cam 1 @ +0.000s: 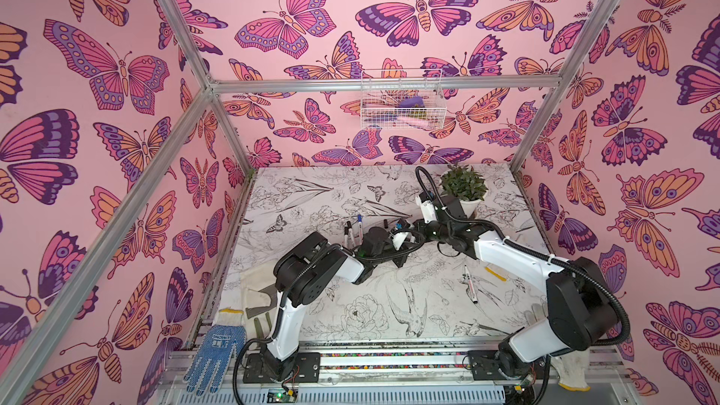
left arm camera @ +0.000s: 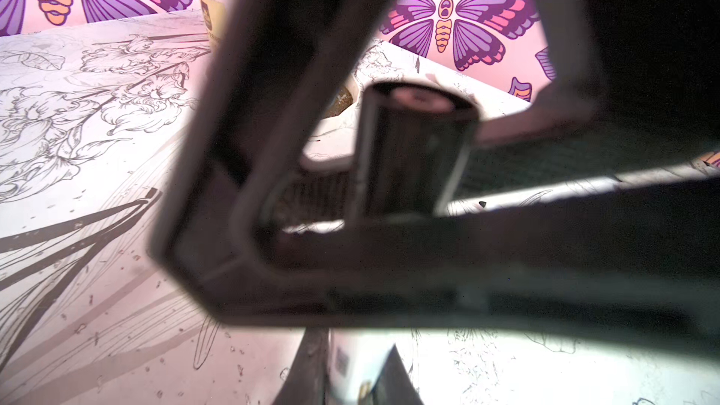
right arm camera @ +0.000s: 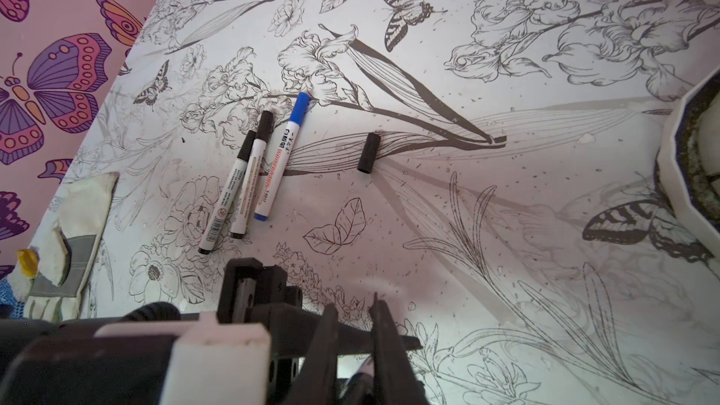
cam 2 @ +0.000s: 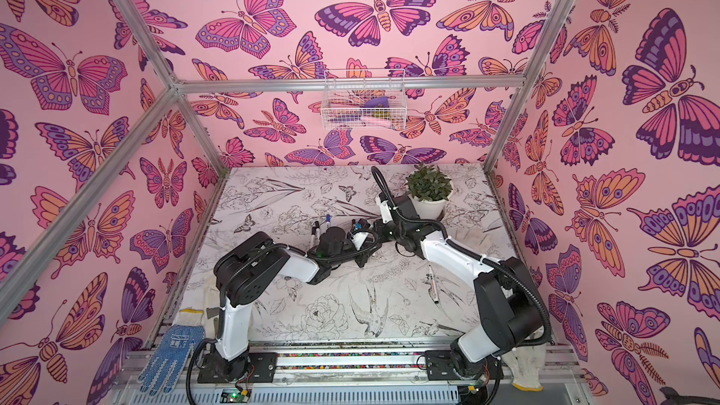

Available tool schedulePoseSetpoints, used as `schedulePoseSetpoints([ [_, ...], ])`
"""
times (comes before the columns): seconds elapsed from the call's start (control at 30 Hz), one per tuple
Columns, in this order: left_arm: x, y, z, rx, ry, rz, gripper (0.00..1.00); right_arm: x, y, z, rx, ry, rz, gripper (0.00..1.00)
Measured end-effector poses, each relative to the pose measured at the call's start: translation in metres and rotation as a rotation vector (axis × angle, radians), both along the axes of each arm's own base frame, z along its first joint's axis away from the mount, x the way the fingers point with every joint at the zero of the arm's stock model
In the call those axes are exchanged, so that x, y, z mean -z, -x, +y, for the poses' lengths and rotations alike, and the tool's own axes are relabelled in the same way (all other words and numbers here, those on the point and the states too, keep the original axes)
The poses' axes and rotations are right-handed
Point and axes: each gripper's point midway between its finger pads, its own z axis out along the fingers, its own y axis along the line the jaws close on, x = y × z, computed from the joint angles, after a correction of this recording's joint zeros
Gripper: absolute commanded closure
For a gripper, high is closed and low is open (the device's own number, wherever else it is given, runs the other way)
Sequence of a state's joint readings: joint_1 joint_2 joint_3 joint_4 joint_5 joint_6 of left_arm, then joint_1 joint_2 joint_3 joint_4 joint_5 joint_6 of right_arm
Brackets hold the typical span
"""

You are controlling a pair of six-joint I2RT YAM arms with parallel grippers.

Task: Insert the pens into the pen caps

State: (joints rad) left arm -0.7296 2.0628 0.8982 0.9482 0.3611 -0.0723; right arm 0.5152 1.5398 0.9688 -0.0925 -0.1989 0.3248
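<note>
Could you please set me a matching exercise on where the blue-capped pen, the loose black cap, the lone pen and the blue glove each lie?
Things:
1. white marker pen with a blue cap
2. loose short black plastic cap
3. lone white marker pen
4. blue dotted fabric glove

Places:
A. off the flower-print tabletop, at the front left
B. on the tabletop's right side, near the white right arm
C. beside two black-capped white pens
D. close by the three capped pens, touching none

Pairs: 1-C, 2-D, 3-B, 4-A.
</note>
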Motion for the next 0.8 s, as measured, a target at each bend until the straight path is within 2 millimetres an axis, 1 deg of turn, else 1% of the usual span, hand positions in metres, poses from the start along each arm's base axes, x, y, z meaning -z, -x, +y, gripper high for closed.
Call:
schedulePoseSetpoints([
  [0.2,0.009,0.002,0.001,0.009,-0.015,-0.002,1.00,0.014,0.002,-0.001,0.012,0.027,0.043,1.00],
  [0.5,0.010,-0.006,0.012,-0.036,0.000,0.004,1.00,0.019,-0.008,0.012,-0.003,0.019,0.033,1.00],
  [0.8,0.010,-0.009,0.014,-0.049,0.006,0.016,1.00,0.025,-0.010,0.015,-0.010,0.021,0.035,1.00],
])
